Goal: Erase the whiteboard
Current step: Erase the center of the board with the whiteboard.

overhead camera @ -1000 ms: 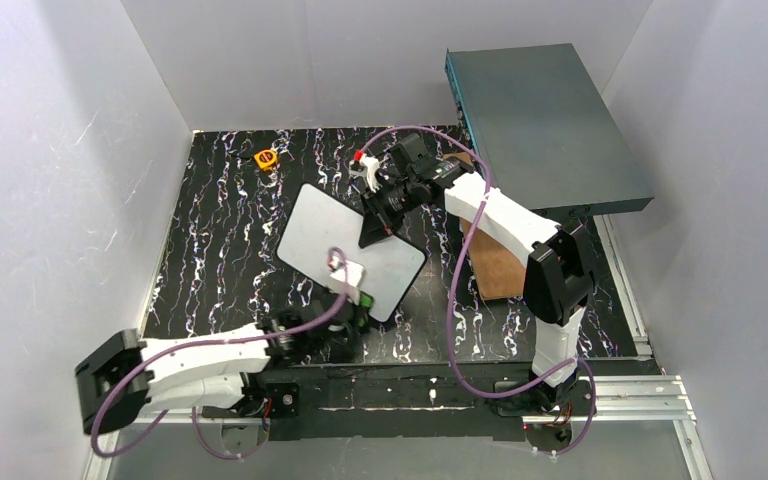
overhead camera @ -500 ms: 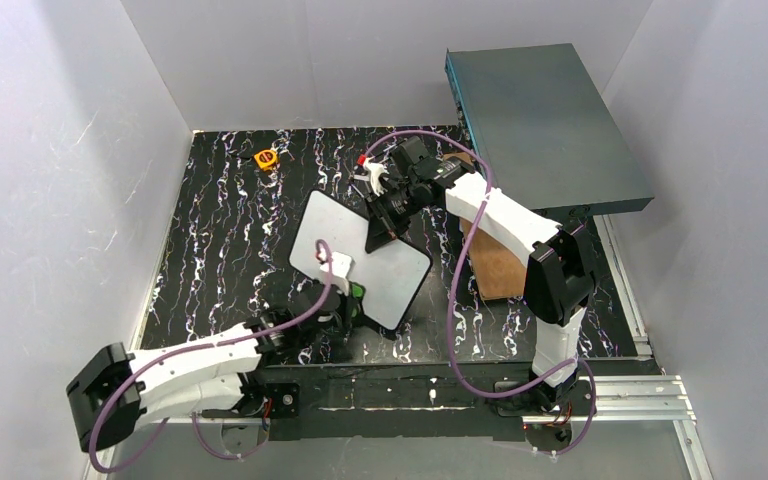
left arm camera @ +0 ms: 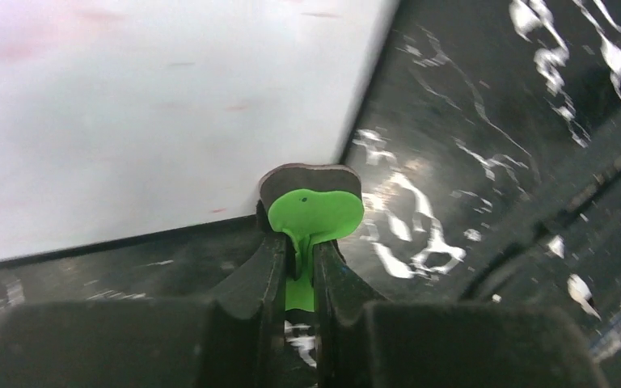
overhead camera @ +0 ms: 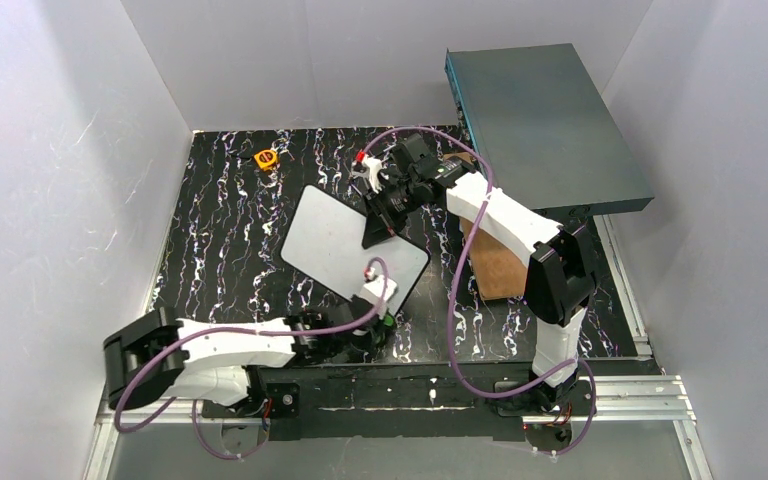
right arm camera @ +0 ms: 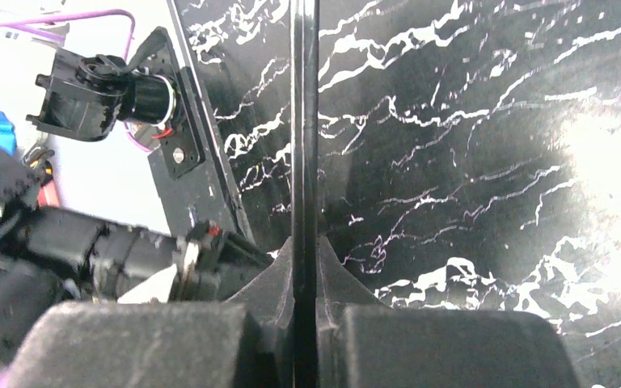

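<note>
The whiteboard [overhead camera: 345,245] is propped at a slant over the black marbled table, and its face [left arm camera: 170,105] shows only faint red smudges. My right gripper [overhead camera: 378,228] is shut on the board's far right edge, seen edge-on as a thin black strip [right arm camera: 304,121] between the fingers [right arm camera: 305,242]. My left gripper [overhead camera: 381,312] is shut on a green eraser [left arm camera: 315,212] with a grey felt pad. The eraser sits at the board's near right corner, just below the black frame. I cannot tell whether it touches the board.
A large grey-teal metal box [overhead camera: 545,125] stands at the back right, with a brown wooden board [overhead camera: 500,265] below it. A yellow tape measure [overhead camera: 266,158] lies at the back of the table. A small white object with a red tip [overhead camera: 364,162] sits beside the right wrist.
My left arm has swept the eraser rightward and nearer across the board, from its lower middle to the near right corner. The board shifted slightly. The right gripper kept its hold.
</note>
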Action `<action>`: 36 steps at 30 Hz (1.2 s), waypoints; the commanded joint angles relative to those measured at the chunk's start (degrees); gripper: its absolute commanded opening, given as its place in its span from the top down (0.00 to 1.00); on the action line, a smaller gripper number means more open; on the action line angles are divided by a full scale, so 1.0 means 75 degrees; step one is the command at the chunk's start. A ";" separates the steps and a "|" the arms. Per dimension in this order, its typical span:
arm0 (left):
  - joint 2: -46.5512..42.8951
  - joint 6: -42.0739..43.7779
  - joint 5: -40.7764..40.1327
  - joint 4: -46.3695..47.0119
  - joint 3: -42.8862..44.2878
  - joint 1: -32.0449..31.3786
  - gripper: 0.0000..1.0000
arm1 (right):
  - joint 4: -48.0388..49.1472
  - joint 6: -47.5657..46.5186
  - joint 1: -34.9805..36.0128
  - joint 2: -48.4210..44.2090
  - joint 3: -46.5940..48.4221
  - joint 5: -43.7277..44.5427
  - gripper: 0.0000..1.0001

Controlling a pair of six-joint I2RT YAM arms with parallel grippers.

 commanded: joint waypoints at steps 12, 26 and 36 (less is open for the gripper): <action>-0.2839 -0.0264 0.0195 -0.1765 -0.0512 0.3183 1.00 | -0.0065 0.1123 0.0142 -0.0780 0.0204 -0.1826 0.99; 0.0157 0.0215 0.1386 -0.0837 0.0692 0.0749 1.00 | -0.0082 0.1115 0.0142 -0.0710 0.0240 -0.1818 0.99; -0.0900 -0.0455 0.0323 -0.1690 0.0633 0.2090 1.00 | -0.0063 0.1082 0.0142 -0.0794 0.0135 -0.1785 0.99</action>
